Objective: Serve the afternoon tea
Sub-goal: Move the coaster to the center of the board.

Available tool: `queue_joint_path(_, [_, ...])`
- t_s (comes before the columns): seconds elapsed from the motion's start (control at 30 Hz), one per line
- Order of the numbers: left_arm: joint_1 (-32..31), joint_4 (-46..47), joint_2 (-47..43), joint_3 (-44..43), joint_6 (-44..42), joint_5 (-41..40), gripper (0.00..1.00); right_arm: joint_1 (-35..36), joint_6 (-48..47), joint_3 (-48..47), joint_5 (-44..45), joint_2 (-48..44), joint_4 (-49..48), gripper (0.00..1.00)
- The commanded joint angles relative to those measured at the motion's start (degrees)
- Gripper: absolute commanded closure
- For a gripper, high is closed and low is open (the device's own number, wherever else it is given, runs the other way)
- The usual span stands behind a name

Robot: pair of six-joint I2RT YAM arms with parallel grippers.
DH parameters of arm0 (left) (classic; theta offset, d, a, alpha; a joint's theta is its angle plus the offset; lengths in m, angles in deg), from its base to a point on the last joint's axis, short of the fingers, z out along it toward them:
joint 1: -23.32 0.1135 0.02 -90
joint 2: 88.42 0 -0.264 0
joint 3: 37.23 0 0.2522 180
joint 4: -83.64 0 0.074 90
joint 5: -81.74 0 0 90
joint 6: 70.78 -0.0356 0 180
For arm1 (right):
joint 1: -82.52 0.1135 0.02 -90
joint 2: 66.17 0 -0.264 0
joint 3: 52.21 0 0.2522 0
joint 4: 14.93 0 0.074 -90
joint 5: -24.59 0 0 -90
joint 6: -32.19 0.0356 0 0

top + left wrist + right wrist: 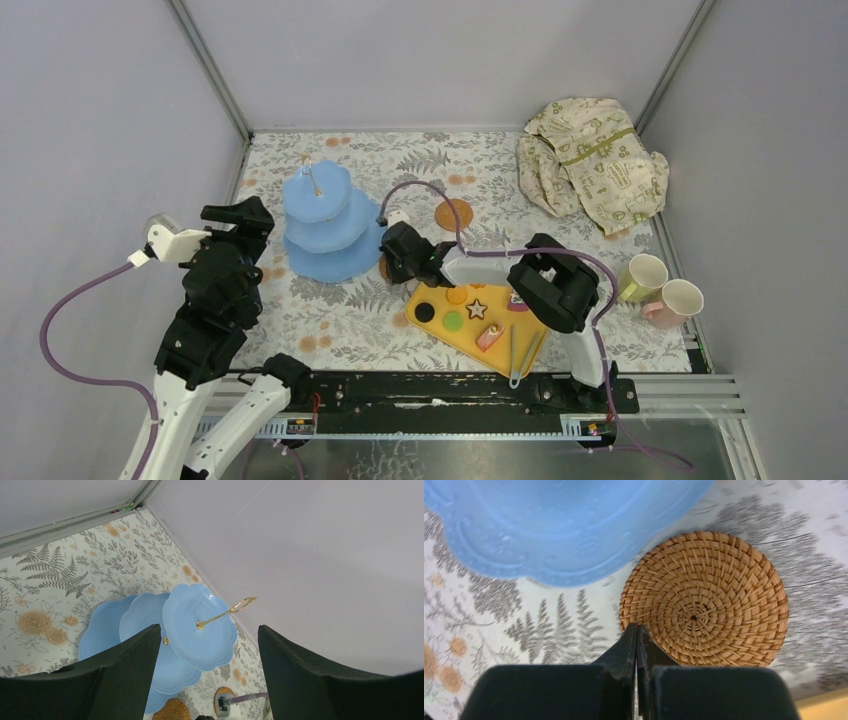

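Left gripper [245, 215] hangs to the left of the light-blue three-tier stand [325, 225], jaws spread wide and nothing between them. Its wrist view looks past both fingers [130, 665] onto the top tier and the gold handle [227, 612]. Right gripper [636, 634] is down low on the stand's right, jaws pressed together, tips at the rim of a woven coaster [704, 600]. Whether they touch the weave, I cannot tell. That coaster lies just beside the bottom tier's scalloped edge, with only a thin strip of floral table cover [330, 335] between them. The second coaster [453, 214] lies further right of the stand, well apart from it. Right-front of the stand, the yellow tray [462, 338] carries the toy pastries [477, 309] and the tongs [520, 350]. Two cups [645, 275] stand far right of the stand, close together at the table's right edge. The crumpled cloth [590, 165] sits right-rear of the stand. Bare cover shows in front of the stand, and on its left up to the wall.
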Motion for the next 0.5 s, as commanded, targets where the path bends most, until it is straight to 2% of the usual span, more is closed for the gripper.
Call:
queue_joint_path(0.0, [-0.40,2.68,0.37,0.38,-0.66,-1.22,0.22,-4.27,-1.29,-1.01,-0.93,-0.59,3.24,1.00])
queue_joint_path(0.23, [-0.40,3.73,1.37,0.80,-0.83,-0.95,0.23,-10.23,-1.20,-7.26,-3.96,3.17,3.85,1.00])
queue_joint_path(0.47, [-0.42,4.75,3.47,0.41,-0.97,-0.34,0.23,-13.99,-2.48,-20.50,-7.73,10.47,8.11,1.00])
